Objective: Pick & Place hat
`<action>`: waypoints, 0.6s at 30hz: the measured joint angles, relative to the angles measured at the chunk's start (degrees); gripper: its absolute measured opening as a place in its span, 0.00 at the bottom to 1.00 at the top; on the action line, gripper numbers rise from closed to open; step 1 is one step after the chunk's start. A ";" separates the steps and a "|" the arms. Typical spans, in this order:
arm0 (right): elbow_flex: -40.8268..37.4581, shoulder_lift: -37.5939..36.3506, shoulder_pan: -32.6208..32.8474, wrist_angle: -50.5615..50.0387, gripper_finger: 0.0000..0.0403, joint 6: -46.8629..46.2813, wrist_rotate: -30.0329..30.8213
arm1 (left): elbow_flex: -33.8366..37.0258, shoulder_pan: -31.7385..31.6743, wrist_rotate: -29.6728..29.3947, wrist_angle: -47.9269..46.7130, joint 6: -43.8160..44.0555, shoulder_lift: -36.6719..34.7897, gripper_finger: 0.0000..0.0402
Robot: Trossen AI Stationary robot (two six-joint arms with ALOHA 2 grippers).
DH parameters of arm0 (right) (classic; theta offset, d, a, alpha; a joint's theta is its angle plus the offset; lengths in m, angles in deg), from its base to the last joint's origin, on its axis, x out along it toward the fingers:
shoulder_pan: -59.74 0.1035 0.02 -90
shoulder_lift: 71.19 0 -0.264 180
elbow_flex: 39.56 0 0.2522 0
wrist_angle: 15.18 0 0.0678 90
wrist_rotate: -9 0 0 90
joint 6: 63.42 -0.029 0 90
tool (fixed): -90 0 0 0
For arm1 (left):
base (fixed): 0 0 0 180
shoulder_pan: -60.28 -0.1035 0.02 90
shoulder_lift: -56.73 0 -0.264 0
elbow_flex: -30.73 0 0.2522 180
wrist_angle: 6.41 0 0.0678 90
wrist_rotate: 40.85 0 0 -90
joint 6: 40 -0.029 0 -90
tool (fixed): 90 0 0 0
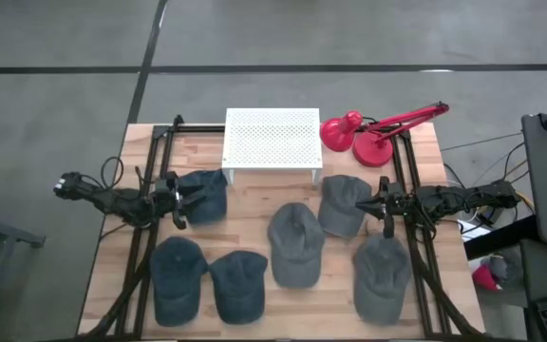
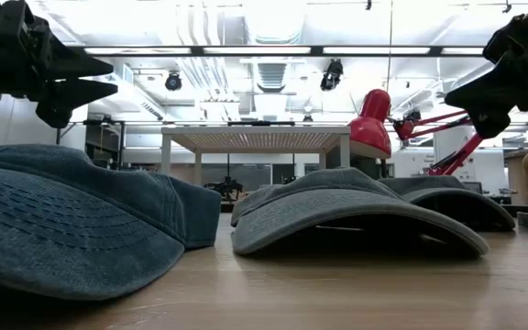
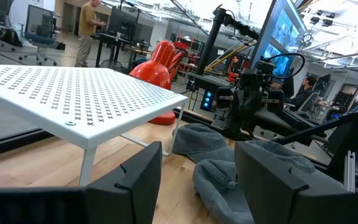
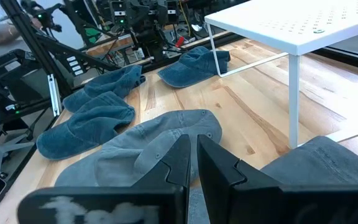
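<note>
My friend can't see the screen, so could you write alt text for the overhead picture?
Six dark blue-grey caps lie scattered on a wooden table, seen from above, with a white perforated rack and a red desk lamp at its far edge. The left gripper hovers open over one cap; the right gripper is shut.

White perforated shelf (image 1: 273, 139) beside red desk lamp (image 1: 368, 133) on wooden table (image 1: 254, 223).

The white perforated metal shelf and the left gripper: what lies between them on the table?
In the high view, a dark blue cloth cap lies between the white perforated metal shelf and the open left gripper, just beside the gripper.
</note>
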 joint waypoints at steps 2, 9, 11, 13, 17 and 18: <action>-0.02 0.00 0.00 0.02 0.07 0.02 0.00 | 0.00 0.01 0.00 0.01 0.00 -0.02 0.51; 0.00 0.00 0.00 0.13 0.07 0.17 0.38 | 0.00 0.02 0.00 0.00 0.00 -0.01 0.51; 0.00 0.00 -0.02 0.15 0.07 0.13 1.19 | 0.00 0.01 0.00 0.01 -0.01 -0.01 0.51; 0.00 0.00 -0.02 0.15 0.07 0.19 1.63 | 0.00 0.02 0.00 0.00 -0.01 0.00 0.51; -0.01 -0.01 -0.02 0.15 0.07 0.13 1.64 | 0.00 0.00 0.00 0.00 0.00 0.00 0.51; -0.02 -0.02 -0.02 0.15 0.07 0.13 1.64 | 0.00 0.01 0.00 0.02 0.00 -0.02 0.51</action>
